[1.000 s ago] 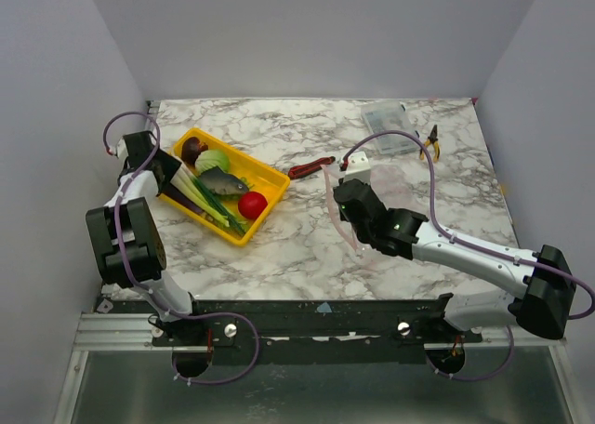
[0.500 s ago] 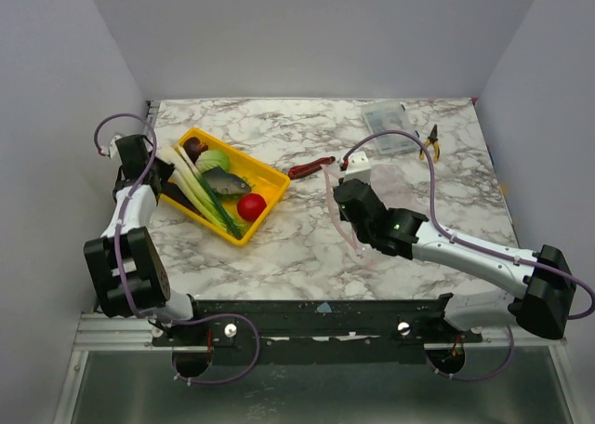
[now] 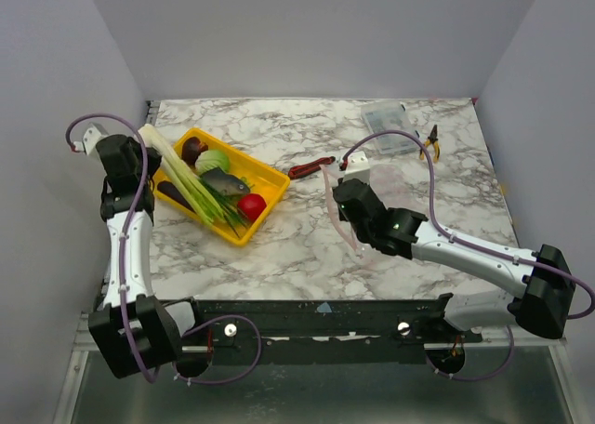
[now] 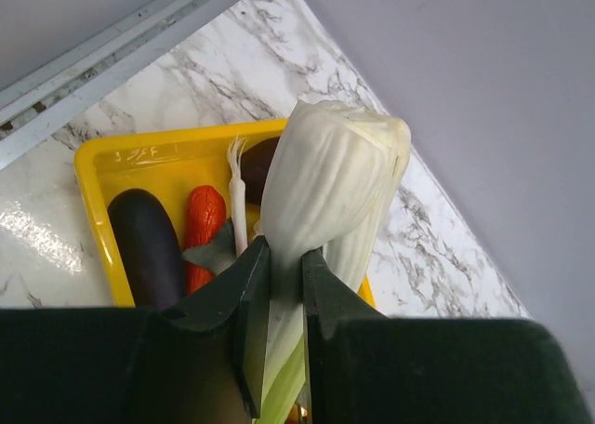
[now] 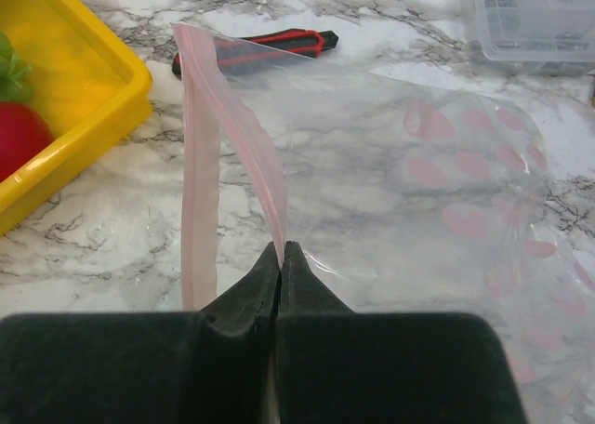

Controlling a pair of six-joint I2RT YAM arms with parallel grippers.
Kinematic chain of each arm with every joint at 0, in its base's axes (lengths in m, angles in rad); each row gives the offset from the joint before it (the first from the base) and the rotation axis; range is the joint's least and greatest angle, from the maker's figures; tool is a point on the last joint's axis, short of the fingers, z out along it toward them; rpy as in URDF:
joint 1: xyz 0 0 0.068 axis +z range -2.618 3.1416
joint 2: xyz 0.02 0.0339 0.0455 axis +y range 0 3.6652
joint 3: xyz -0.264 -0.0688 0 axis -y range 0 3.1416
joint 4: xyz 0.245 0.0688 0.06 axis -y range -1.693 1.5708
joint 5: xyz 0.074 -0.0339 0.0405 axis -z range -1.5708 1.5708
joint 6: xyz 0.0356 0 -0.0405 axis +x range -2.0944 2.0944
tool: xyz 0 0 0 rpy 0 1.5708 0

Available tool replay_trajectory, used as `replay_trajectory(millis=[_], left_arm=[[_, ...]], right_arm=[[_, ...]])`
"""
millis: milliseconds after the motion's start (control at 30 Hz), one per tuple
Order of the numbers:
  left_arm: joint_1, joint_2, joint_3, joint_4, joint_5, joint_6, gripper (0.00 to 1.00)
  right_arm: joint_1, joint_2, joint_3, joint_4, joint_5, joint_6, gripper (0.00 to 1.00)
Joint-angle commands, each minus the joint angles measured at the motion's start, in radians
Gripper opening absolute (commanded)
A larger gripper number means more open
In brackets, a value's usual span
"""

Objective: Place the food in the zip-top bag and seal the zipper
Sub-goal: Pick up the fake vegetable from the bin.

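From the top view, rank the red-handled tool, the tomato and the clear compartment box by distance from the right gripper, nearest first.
1. Red-handled tool, just left of and beyond the right gripper.
2. Tomato, further left, in the yellow tray.
3. Clear compartment box, at the far edge.

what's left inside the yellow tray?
In the yellow tray: fish, tomato, cabbage, eggplant, chili. Leek is clamped in left gripper, hiding what's beneath.

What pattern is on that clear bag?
Pink spots on the bag, with a pink zipper; clearest in the right wrist view.
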Motion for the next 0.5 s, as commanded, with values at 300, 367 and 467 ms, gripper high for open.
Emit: replay_trajectory(millis=[300, 367, 467], left_arm=[[-0.551, -0.113, 0.348, -0.346, 0.001, 0.461, 0.00], [-0.669, -0.061, 0.416, -0.473, -0.063, 0.572, 0.00], [-0.767, -0.041, 0.403, -0.538, -0.099, 0.665, 0.00]], right_arm=[[-0.053, -0.046, 0.001, 0.068, -0.081, -0.061, 0.00], [-0.066, -0.062, -0.016, 0.091, -0.098, -0.078, 0.00], [-0.085, -0.071, -0.014, 0.093, -0.108, -0.079, 0.00]])
